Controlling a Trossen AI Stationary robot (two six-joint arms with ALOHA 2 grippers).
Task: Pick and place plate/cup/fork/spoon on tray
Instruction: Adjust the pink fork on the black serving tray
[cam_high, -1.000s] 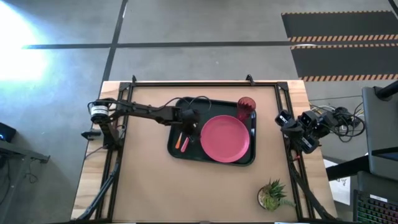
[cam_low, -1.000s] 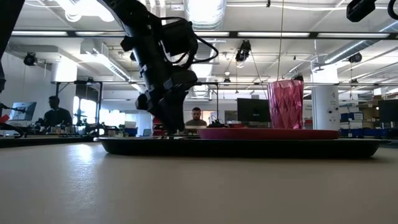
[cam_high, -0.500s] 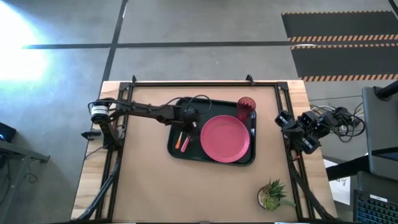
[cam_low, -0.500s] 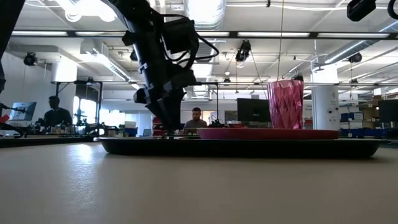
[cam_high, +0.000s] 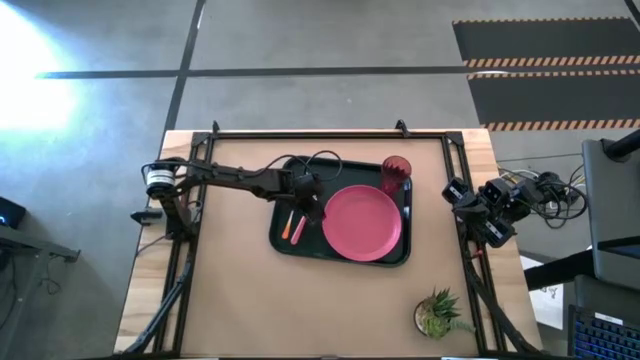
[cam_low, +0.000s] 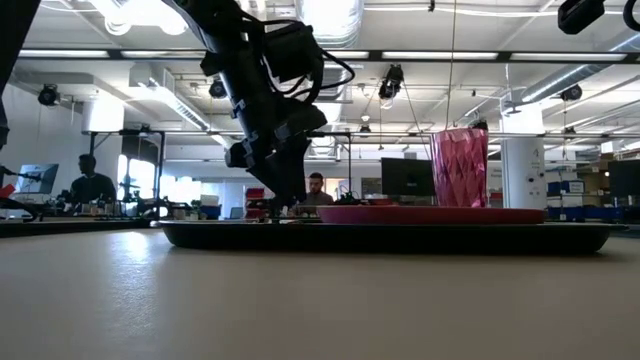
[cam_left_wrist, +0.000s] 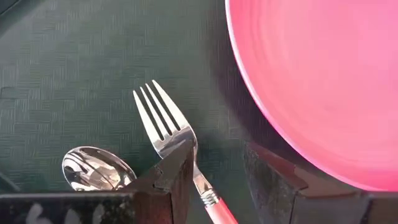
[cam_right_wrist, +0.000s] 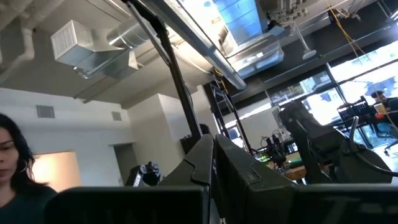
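The dark tray (cam_high: 292, 248) lies mid-table and carries the pink-red plate (cam_high: 362, 222), with the dark-red cup (cam_high: 396, 172) upright at its far right corner. On the tray's left part lie the fork (cam_left_wrist: 163, 124) with its pink-red handle and the spoon (cam_left_wrist: 96, 169), side by side and flat. My left gripper (cam_left_wrist: 217, 171) stands open just above the fork's neck, between the cutlery and the plate's rim. My right gripper (cam_right_wrist: 214, 163) is shut, folded back at the table's right edge and pointing up into the room.
A small potted green plant (cam_high: 437, 313) stands at the near right corner of the table. Bare tabletop (cam_high: 300, 310) stretches in front of the tray. People sit at desks in the room beyond the table.
My left gripper has edged a little toward the plate over the tray and stays open. The fork, spoon, plate and cup have not moved.
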